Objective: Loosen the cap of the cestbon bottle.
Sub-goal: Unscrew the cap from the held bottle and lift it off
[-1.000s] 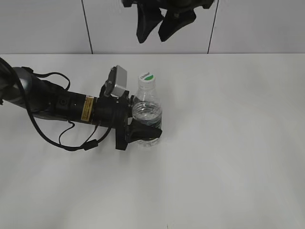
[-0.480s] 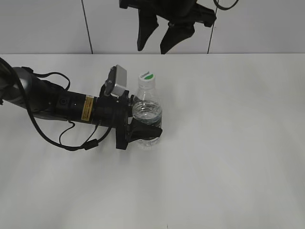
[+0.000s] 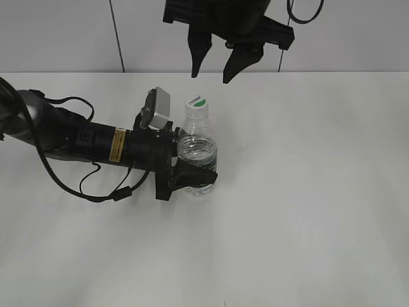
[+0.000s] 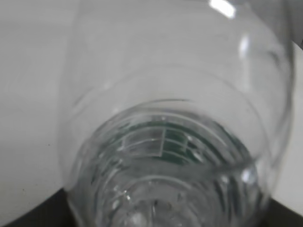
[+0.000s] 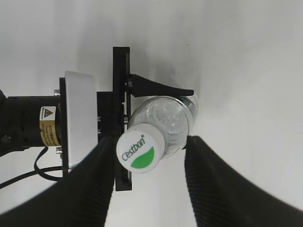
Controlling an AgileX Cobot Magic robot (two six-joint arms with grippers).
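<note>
A white table (image 3: 307, 211) carries the upright cestbon bottle (image 3: 197, 150).

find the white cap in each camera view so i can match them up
Exterior view: the cap sits left of centre, on top of the bottle.
Left wrist view: not in it; only the bottle's clear body fills the picture.
Right wrist view: the cap is lower centre, seen from above.
Shared landmark: the left gripper clamped on the bottle, in the exterior and right wrist views.

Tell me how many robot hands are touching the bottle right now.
1. The left hand grips the cestbon bottle around its lower body. The right hand hangs open above the cap, not touching.
</note>
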